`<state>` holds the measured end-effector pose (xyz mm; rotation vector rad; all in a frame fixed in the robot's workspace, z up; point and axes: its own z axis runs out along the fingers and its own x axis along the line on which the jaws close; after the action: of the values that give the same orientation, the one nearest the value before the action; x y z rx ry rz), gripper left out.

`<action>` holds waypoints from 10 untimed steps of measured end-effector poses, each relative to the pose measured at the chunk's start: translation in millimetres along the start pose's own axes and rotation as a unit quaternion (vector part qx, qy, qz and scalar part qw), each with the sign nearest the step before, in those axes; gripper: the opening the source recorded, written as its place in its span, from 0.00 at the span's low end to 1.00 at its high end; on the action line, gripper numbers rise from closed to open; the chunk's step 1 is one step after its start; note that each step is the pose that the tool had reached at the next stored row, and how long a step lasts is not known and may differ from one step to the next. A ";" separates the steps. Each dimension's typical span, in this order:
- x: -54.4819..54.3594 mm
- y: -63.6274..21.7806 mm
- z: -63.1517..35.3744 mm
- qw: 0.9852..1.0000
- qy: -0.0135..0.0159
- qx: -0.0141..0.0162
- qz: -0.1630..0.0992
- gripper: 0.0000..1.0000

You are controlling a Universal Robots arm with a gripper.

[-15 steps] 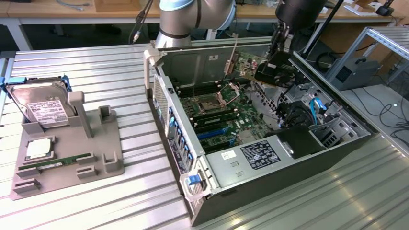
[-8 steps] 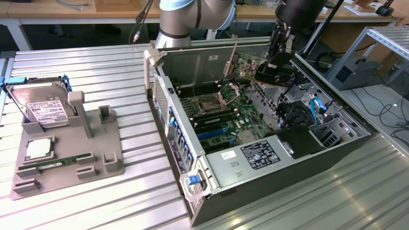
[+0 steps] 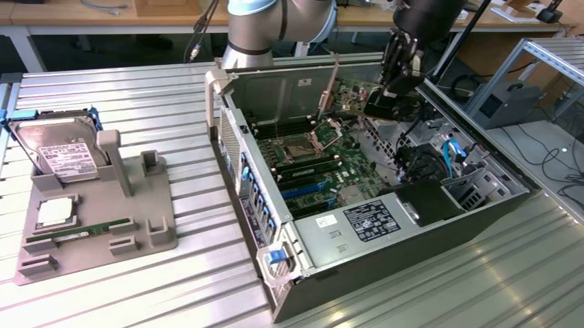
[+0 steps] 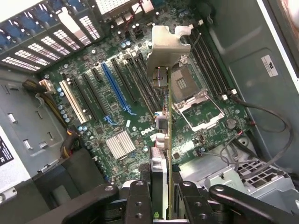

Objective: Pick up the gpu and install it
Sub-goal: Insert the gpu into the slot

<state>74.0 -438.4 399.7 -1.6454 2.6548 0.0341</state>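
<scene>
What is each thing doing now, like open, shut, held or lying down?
gripper: shut on the gpu
gpu: held on edge above the motherboard, not slotted in
computer case: on its side, open
hard drive: standing in the gray holder
RAM stick: standing on edge in the gray holder

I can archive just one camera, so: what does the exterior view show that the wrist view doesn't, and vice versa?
Exterior view adds: the hard drive and RAM stick on the grey holder outside the case, plus the arm's base. Wrist view adds: the finned heatsink and coin cell on the board. Both: the gripper, jaws shut on the gpu, held above the motherboard near the empty CPU socket.
</scene>
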 end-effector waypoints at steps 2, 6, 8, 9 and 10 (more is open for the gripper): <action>0.0 0.0 0.0 1.000 0.000 0.000 -0.011 0.27; 0.0 0.0 0.1 0.999 0.000 -0.001 -0.044 0.27; 0.0 0.0 0.1 0.998 0.001 -0.002 -0.058 0.27; 0.0 0.0 0.1 0.998 0.001 -0.002 -0.066 0.27; 0.0 0.0 0.1 0.997 0.001 -0.002 -0.079 0.27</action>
<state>74.0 -438.3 399.6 -1.8500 2.5187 0.0363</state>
